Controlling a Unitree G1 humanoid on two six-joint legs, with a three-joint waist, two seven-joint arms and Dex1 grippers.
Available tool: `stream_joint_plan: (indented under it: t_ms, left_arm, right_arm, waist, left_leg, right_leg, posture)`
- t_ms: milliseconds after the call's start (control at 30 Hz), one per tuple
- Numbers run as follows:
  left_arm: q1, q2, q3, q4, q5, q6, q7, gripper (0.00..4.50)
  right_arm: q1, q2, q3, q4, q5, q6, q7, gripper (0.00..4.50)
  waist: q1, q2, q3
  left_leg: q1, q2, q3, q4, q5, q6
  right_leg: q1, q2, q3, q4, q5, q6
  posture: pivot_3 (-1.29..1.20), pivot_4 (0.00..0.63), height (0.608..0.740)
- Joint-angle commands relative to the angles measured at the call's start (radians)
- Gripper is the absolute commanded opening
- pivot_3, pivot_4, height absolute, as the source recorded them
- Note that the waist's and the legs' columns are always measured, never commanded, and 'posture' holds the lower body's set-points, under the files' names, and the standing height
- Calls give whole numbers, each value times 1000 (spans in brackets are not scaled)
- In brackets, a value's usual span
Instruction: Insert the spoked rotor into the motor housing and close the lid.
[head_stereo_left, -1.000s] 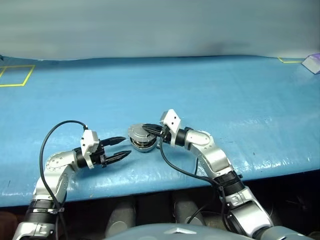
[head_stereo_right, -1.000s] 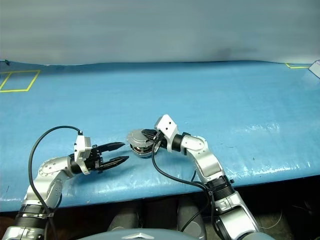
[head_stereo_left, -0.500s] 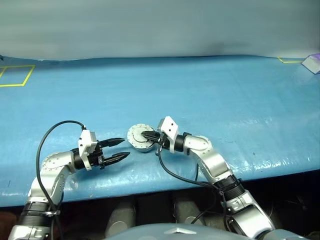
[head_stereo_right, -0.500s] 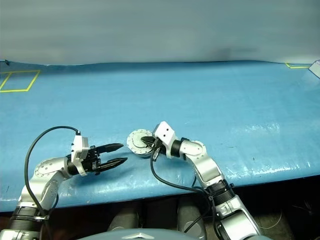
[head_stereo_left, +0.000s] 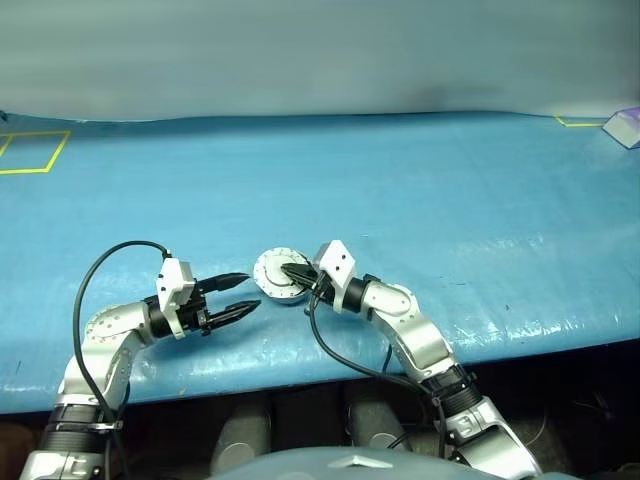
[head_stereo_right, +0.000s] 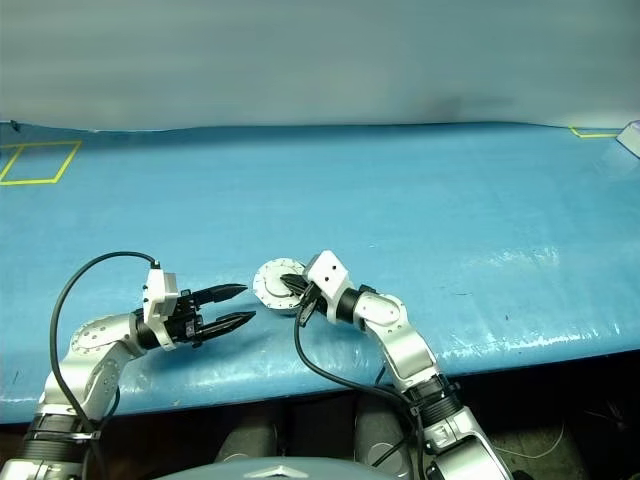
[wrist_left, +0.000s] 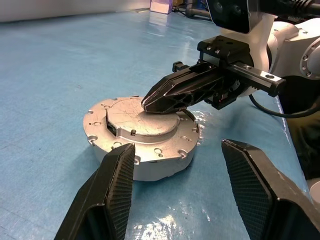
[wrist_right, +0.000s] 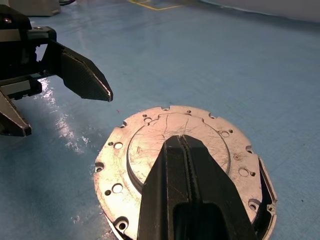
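Observation:
The lid, a silvery round plate with holes around its rim, lies flat on the motor housing, a low round metal body on the blue table. My right gripper is shut, and its tips rest on the raised middle of the lid. My left gripper hovers open just left of the housing, level with it, with nothing between its fingers. The spoked rotor is hidden.
The blue table cover stretches wide behind the arms, and its front edge runs just below them. A yellow tape square marks the far left. A small pale box sits at the far right corner.
A second ago the lid stood tilted, with copper windings showing beneath it. It now lies flat, and my right gripper has sunk with it. My left gripper has held still.

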Motion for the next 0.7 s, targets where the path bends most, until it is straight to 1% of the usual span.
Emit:
stream_joint_plan:
  t_ms: [33, 100, 200, 267, 333, 433, 500, 600, 700]
  left_arm:
    - [-16, -9, 1, -21, 0, -23, 1, 2981]
    - [-20, -13, 0, -16, 5, -25, 1, 2981]
    - [-30, -22, -8, -5, 12, -32, 3, 2981]
    - [-35, -26, -14, -2, 15, -36, 7, 3001]
    - [-38, -31, -19, 1, 21, -42, 11, 3001]
    - [-40, -35, -20, 3, 25, -43, 10, 3001]
    - [-41, -36, -20, 4, 22, -39, 5, 3001]
    - [-43, -34, -18, 3, 19, -34, 1, 3001]
    - [-43, -32, -12, 5, 18, -38, -3, 3001]
  right_arm:
    - [17, 7, -39, -61, 45, 10, -8, 0]
    - [21, 14, -51, -85, 83, 18, 8, 0]
    - [18, 9, -49, -110, 101, 31, 21, 0]
    - [14, 6, -47, -119, 104, 42, 23, 401]
    - [10, 7, -44, -129, 107, 50, 21, 934]
    - [5, 14, -47, -131, 114, 57, 14, 1933]
    - [1, 19, -49, -125, 119, 64, 9, 2514]
    - [-7, 30, -55, -105, 117, 69, -7, 3558]
    - [-16, 35, -51, -86, 106, 82, -23, 4464]
  waist:
    - [2, 0, 0]
    - [3, 0, 0]
    - [1, 0, 0]
    - [1, 0, 0]
    - [1, 0, 0]
    - [1, 0, 0]
    - [1, 0, 0]
    - [1, 0, 0]
    - [1, 0, 0]
  left_leg:
    - [0, 0, 0, 0, 0, 0]
    - [-1, 0, 0, 0, 0, 0]
    - [-1, 0, 0, 0, 0, 0]
    - [-1, 0, 0, -1, 0, 0]
    - [-1, 0, 0, -1, 0, 0]
    - [-1, 0, 0, -1, 0, 0]
    - [-1, 0, 0, -1, 0, 0]
    - [-1, 0, 0, -1, 0, 0]
    - [-1, 0, 0, -1, 0, 0]
  right_leg:
    - [0, 0, 0, 0, 0, 0]
    - [-1, 0, 0, 0, 0, 0]
    - [-1, 0, 0, 0, 0, 0]
    - [-1, 0, 0, 0, 0, 0]
    - [-1, 0, 0, 0, 0, 0]
    - [-1, 0, 0, -1, 0, 0]
    - [-1, 0, 0, -1, 0, 0]
    - [-1, 0, 0, -1, 0, 0]
    - [-1, 0, 0, -1, 0, 0]
  posture:
    - [0, 150, 740]
    - [0, 150, 740]
    - [0, 150, 740]
    - [0, 150, 740]
    - [0, 150, 740]
    - [0, 150, 740]
    - [0, 150, 740]
    - [0, 150, 740]
    - [0, 150, 740]
